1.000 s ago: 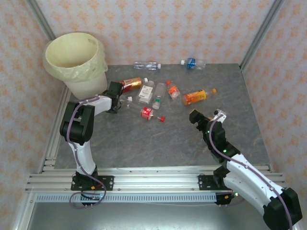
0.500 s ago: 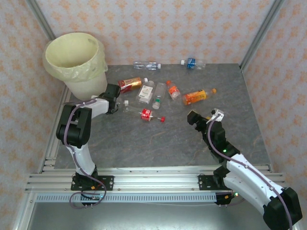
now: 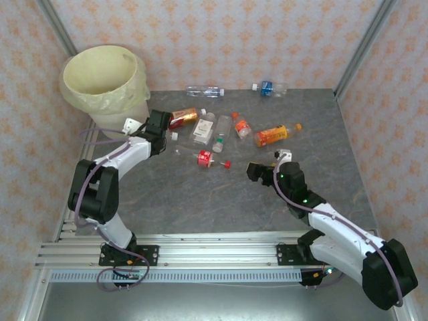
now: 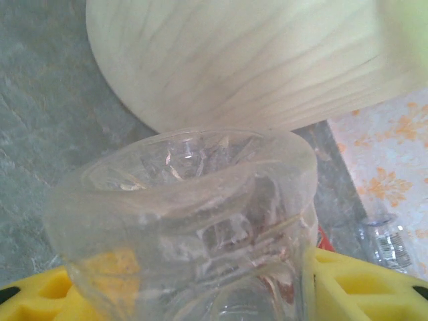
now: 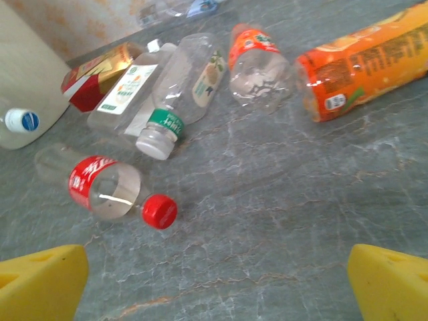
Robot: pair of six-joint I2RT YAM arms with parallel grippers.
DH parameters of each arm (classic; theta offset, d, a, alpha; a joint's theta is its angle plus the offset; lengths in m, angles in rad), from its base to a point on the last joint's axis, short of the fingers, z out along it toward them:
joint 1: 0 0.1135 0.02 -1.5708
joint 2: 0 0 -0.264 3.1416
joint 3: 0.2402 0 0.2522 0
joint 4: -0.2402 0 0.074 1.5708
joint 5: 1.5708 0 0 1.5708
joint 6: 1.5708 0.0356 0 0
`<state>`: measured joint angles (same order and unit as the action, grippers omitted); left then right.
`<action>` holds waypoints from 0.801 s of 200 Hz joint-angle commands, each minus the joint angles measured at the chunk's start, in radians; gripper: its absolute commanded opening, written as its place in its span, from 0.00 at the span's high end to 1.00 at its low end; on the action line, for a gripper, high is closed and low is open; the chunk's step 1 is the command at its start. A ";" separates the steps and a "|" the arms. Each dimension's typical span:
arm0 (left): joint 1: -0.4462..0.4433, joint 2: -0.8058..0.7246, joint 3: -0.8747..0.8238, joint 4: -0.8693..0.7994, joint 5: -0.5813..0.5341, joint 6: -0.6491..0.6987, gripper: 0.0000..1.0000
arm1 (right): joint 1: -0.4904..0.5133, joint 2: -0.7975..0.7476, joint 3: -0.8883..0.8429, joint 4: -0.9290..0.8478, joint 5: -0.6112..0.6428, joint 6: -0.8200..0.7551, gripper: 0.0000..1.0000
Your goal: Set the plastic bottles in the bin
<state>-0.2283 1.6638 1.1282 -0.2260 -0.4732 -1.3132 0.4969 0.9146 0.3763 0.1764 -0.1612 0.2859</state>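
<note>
Left fingers [image 4: 351, 281] are pinching a clear bottle [image 4: 194, 214] near one end, right beside the wall of the bin [image 4: 254, 60]. It is off the worktop [image 4: 47, 100] now. Right fingers [image 5: 40, 281] are standing spread wide with nothing between them, and are facing a red-capped bottle [image 5: 107, 190] lying on its side. The other bottles are lying loose mid-worktop, among them an orange bottle [image 5: 361, 67] and a green-capped bottle [image 5: 177, 97].

Risks:
- The clear bottle is slick and gripped off-centre, so it is likely to pivot or slip on the way up.
- The bin rim is sitting high above the grip, so the arm could be clipping the wall or snagging the bag.
- The red-capped bottle is round and could be rolling off when the fingers close.

Views:
- The left wrist view is showing both pads against the bottle, while from the top the wrist is covering that.
- The top view is giving the bin mouth [image 3: 103, 70] and two far bottles [image 3: 204, 91] by the back wall.
- The right wrist view is giving the labels and caps.
</note>
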 commanded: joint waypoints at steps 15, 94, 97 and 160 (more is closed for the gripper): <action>-0.037 -0.073 0.050 -0.090 -0.136 0.161 0.43 | 0.007 0.045 0.061 0.046 -0.078 -0.062 0.01; -0.142 -0.171 0.114 -0.159 -0.134 0.453 0.44 | 0.009 0.082 0.088 0.080 -0.083 -0.036 0.01; -0.143 -0.174 0.119 -0.162 -0.133 0.463 0.44 | 0.010 0.082 0.088 0.080 -0.083 -0.035 0.01; -0.154 -0.268 0.213 -0.109 -0.044 0.737 0.45 | 0.009 0.079 0.089 0.101 -0.055 -0.003 0.01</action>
<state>-0.3733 1.4487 1.2823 -0.3538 -0.5312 -0.7326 0.4995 0.9977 0.4343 0.2317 -0.2333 0.2611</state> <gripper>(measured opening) 0.585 0.993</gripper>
